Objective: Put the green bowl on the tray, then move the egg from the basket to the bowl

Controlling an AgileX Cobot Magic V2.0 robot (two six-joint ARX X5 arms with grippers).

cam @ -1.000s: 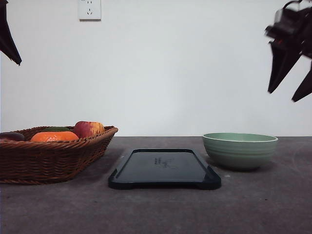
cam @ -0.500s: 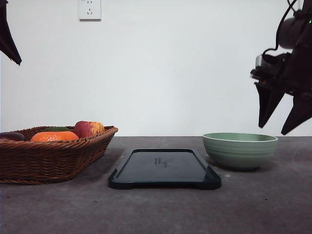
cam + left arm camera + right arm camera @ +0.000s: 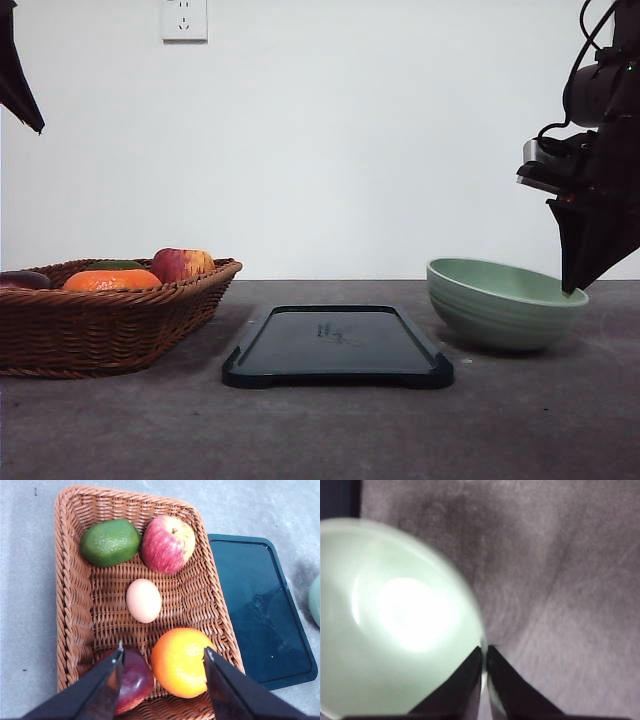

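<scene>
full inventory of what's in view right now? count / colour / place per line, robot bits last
Green bowl: 1, pale green, right of the tray, tilted, rim pinched by the right gripper.
Tray: 1, dark navy, table centre, nothing on it.
Basket: 1, brown wicker, table left.
Egg: 1, pinkish-beige, basket middle.
Apple: 1, red-yellow, in basket.
Green fruit: 1, in basket beside the apple.
Orange: 1, in basket.
Dark red fruit: 1, in basket, partly hidden.
Wall socket: 1, white, on the wall.
Left gripper: open, above the basket.
Right gripper: shut on the bowl rim.
</scene>
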